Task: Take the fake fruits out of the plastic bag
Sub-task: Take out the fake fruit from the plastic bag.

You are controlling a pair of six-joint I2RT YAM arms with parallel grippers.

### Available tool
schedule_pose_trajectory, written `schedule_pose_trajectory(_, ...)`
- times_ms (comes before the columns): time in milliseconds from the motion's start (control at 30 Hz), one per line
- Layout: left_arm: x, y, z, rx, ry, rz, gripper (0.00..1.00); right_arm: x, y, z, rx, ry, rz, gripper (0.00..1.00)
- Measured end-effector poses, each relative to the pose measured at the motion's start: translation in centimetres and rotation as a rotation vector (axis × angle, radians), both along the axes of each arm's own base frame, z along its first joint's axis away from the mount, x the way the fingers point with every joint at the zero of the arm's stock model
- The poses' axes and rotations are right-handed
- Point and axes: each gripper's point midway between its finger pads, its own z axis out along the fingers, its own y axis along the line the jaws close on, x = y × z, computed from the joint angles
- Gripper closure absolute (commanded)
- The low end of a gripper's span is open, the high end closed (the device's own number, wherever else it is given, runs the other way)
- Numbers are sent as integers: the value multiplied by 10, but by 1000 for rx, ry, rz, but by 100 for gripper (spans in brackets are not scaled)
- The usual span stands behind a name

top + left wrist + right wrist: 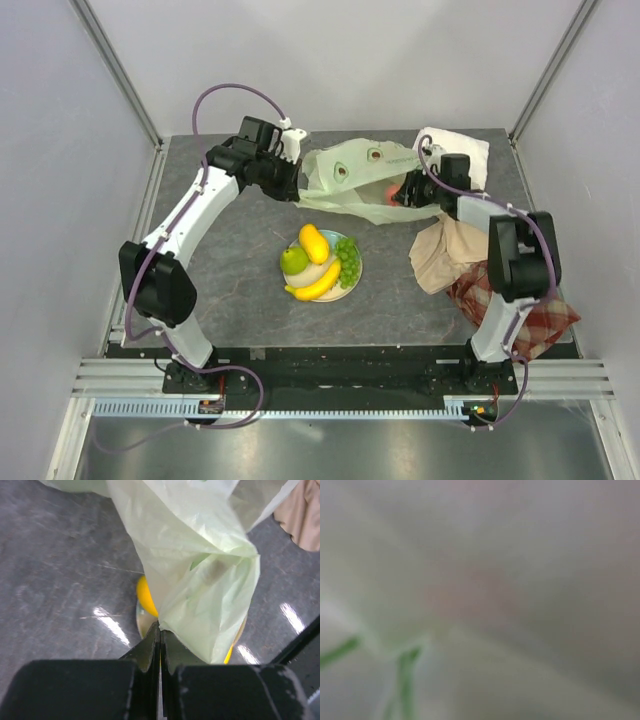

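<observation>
The pale-green plastic bag (pixel 360 175) lies at the back middle of the table. My left gripper (pixel 298 192) is shut on the bag's left edge; in the left wrist view the jaws (pixel 160 630) pinch the film, and the bag (pixel 200 580) hangs in front of them. My right gripper (pixel 408 190) is pushed into the bag's right side, next to a pink-orange fruit (pixel 392 190) that shows through the film. Its fingers show at the fruit. The right wrist view shows only blurred film. A plate (pixel 352 283) holds a yellow mango (pixel 313 243), a green apple (pixel 294 261), a banana (pixel 315 285) and grapes (pixel 348 258).
A white cloth (pixel 455 150) lies behind the right arm. A beige cloth (pixel 440 258) and a plaid cloth (pixel 525 315) lie at the right. Two avocado halves are printed on the bag. The mango (pixel 145 596) shows under the bag in the left wrist view.
</observation>
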Motion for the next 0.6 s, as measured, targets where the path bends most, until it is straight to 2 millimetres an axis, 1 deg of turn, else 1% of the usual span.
schedule_pose_trajectory(33, -5, -3, -4, -2, 18, -14, 98, -18, -1, 3, -2, 9, 8, 73)
schedule_pose_trajectory(67, -9, -6, -7, -6, 32, -26, 98, -33, 4, 7, 1, 13, 28, 74)
schedule_pose_trajectory(133, -15, -10, -12, -13, 55, -42, 99, -50, 20, 21, 19, 3, 86, 75)
schedule_pose_trajectory(233, -17, -14, -14, -27, 70, -49, 98, -56, 46, 49, 58, -45, 186, 75)
schedule_pose_trajectory(300, -13, -16, -17, -28, 81, -44, 98, -53, 61, 75, 80, -84, 251, 75)
schedule_pose_trajectory(367, -7, -18, -20, -30, 91, -35, 98, -47, 71, 105, 90, -143, 310, 75)
schedule_pose_trajectory(433, 1, -22, -22, -33, 94, -28, 98, -47, 76, 133, 87, -205, 360, 75)
schedule_pose_trajectory(467, 4, -22, -22, -33, 93, -22, 98, -50, 77, 147, 83, -231, 386, 75)
schedule_pose_trajectory(533, 12, -24, -20, -38, 89, -8, 98, -63, 77, 171, 64, -280, 438, 75)
schedule_pose_trajectory(567, 15, -24, -18, -42, 84, -3, 98, -70, 77, 178, 56, -294, 458, 75)
schedule_pose_trajectory(600, 19, -24, -15, -47, 78, 4, 99, -81, 76, 186, 42, -308, 486, 75)
